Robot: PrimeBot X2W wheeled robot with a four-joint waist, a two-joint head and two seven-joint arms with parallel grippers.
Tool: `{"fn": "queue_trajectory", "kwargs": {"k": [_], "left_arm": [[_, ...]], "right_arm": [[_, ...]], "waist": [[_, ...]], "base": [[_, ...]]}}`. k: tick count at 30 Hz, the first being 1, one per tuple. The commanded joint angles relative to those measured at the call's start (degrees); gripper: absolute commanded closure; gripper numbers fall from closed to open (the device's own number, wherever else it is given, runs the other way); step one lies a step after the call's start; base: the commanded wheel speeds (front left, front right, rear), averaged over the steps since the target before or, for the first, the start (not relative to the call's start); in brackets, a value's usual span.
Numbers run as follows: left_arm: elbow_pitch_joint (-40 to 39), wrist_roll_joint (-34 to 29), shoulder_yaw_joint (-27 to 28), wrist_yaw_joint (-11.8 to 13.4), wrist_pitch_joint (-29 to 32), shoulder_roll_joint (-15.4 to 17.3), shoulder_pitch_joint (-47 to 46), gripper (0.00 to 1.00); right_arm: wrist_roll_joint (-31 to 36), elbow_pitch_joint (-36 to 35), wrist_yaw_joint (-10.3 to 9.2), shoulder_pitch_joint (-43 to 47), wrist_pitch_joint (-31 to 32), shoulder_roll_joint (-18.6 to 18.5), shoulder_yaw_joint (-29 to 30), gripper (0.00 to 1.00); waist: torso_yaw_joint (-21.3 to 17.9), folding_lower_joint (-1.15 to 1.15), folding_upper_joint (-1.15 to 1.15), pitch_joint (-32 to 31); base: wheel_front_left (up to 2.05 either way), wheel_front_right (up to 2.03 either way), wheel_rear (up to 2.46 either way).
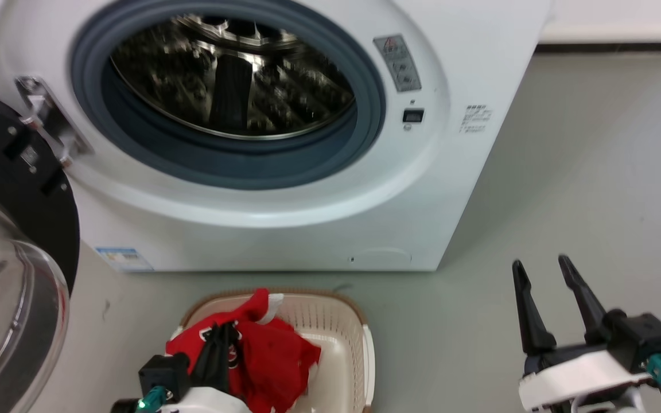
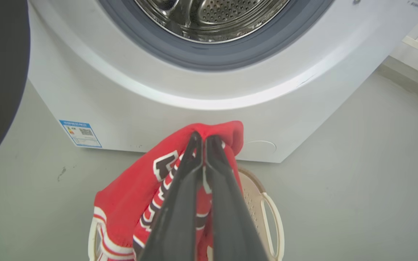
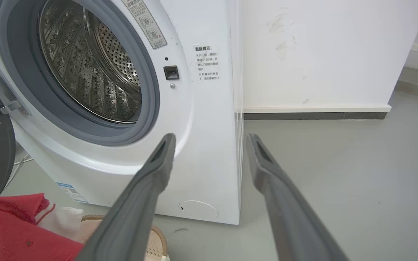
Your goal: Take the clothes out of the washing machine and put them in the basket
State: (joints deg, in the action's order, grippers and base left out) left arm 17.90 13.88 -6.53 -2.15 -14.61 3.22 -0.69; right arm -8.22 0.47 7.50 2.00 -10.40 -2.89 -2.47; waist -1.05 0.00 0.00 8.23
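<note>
The white washing machine (image 1: pixel 434 189) stands with its door open and its steel drum (image 1: pixel 233 74) looks bare. On the floor in front sits the cream basket (image 1: pixel 342 338), with red clothes (image 1: pixel 273 355) heaped in its left half. My left gripper (image 2: pixel 203 137) is shut on a fold of a red jersey (image 2: pixel 129 203) held just above the basket (image 2: pixel 267 214); in the head view it (image 1: pixel 221 332) is at the bottom, over the heap. Off to the right, my right gripper (image 1: pixel 540 265) hangs open over bare floor, nothing between its fingers (image 3: pixel 158 163).
The open black-framed glass door (image 1: pixel 3 269) juts out at the left, close to the basket. Grey floor (image 1: pixel 594 172) stretches to the right of the machine, up to a white wall with a dark skirting (image 3: pixel 314 115).
</note>
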Motion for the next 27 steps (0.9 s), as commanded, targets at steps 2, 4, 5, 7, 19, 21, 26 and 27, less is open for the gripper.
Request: {"fn": "queue_trajectory", "kwargs": {"k": [2, 4, 5, 7, 19, 21, 26, 27], "left_arm": [[3.0, 0.5, -1.0, 0.4, -0.5, -0.1, -2.4, 1.00], [4.9, 0.8, -1.3, 0.6, -0.6, -0.2, -4.1, 1.00], [5.2, 0.7, -1.3, 0.8, -0.7, -0.3, -5.2, 1.00], [5.7, 0.7, -1.2, 0.9, -0.7, -0.3, -7.0, 1.00], [15.1, 1.2, -2.2, 1.6, -0.7, -0.3, -18.2, 1.00], [16.7, 1.2, -2.0, 1.8, -0.7, -0.3, -19.6, 1.00], [23.4, 2.1, -2.1, 2.3, -0.6, -0.3, -24.3, 1.00], [25.0, 2.1, -1.9, 2.2, -0.6, -0.3, -25.4, 1.00]], "right_arm": [[0.4, -0.6, -0.02, -2.9, -0.3, 0.0, -0.6, 0.00], [0.6, -0.6, -0.02, -4.2, -0.7, 0.0, -1.0, 0.00], [0.6, -0.6, -0.02, -4.9, -0.8, 0.0, -1.0, 0.00], [0.6, -0.2, -0.02, -6.5, -1.2, 0.0, -1.2, 0.00], [1.4, 0.9, -0.02, -15.1, -2.8, 0.0, -4.1, 0.00], [1.4, 1.4, -0.02, -16.5, -3.2, 0.0, -4.6, 0.00], [1.6, 1.9, -0.02, -19.5, -3.8, 0.0, -5.3, 0.00], [1.6, 2.0, -0.02, -20.1, -3.9, 0.0, -5.5, 0.00]], "waist": [[0.3, 0.00, 0.00, 6.1], [-0.1, 0.00, 0.00, 8.6], [-0.1, 0.00, 0.00, 10.0], [-0.3, 0.00, 0.00, 12.2], [-2.5, 0.00, 0.00, 24.4], [-3.0, 0.00, 0.00, 25.9], [-3.9, 0.00, 0.00, 29.7], [-4.2, 0.00, 0.00, 30.3]], "base": [[0.00, 0.00, 0.00], [0.00, 0.00, 0.00], [0.00, 0.00, 0.00], [0.00, 0.00, 0.00], [0.00, 0.00, 0.00], [0.00, 0.00, 0.00], [0.00, 0.00, 0.00], [0.00, 0.00, 0.00]]}}
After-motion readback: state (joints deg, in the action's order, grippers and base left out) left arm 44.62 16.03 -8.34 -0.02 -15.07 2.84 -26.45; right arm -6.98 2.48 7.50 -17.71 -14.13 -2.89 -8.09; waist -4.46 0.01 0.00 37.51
